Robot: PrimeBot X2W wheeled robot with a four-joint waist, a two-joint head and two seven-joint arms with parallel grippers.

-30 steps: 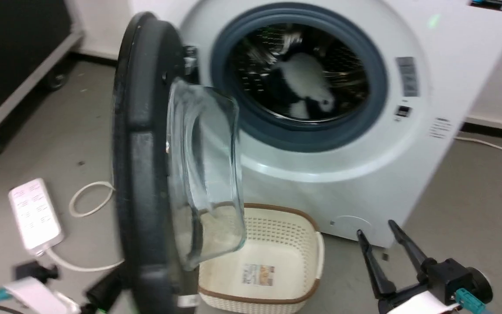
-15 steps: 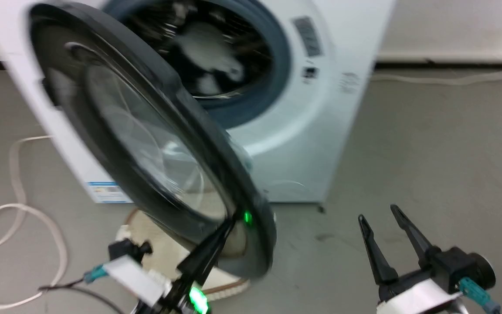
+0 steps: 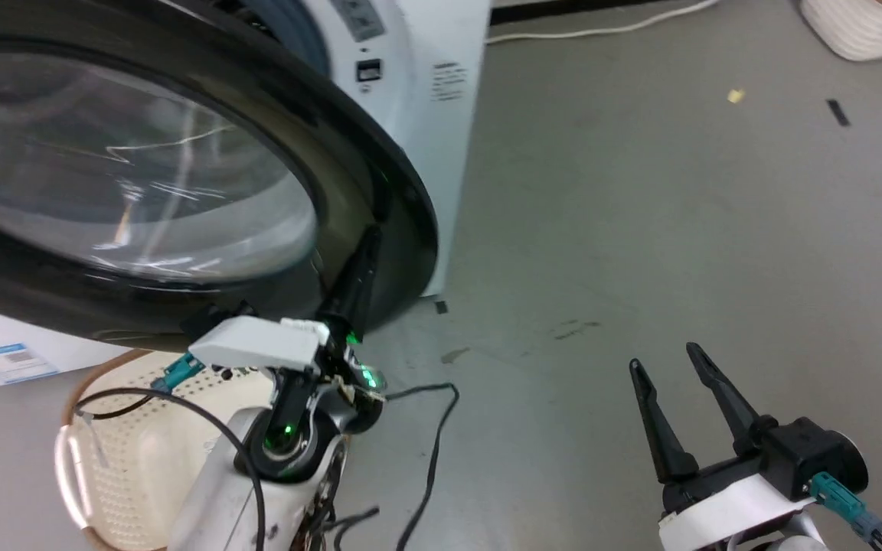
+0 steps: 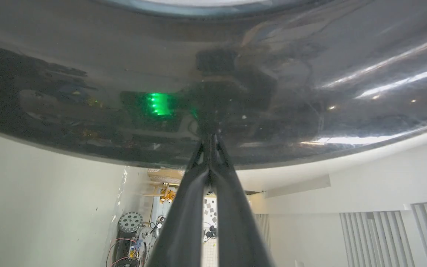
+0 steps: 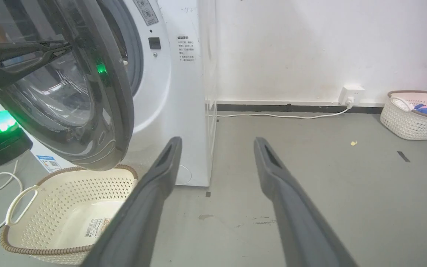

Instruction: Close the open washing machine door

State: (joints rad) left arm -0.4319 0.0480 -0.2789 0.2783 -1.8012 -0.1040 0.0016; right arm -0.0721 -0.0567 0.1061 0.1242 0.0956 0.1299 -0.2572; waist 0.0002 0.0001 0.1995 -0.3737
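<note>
Black rim of the washing machine door (image 3: pixel 364 168) touched our left gripper (image 4: pixel 210 140) tips: we had the fingers pinched together on nothing, a blunt pusher. Door hung part-open just ahead of them. Our right gripper (image 3: pixel 663 358) spread wide, empty, parked well clear.

Grey floor (image 5: pixel 347 204) bears washer (image 5: pixel 184 111), cream basket (image 5: pixel 98 185) (label inside), cable (image 5: pixel 284 116).

Three views, one shared door (image 3: pixel 380 191)
</note>
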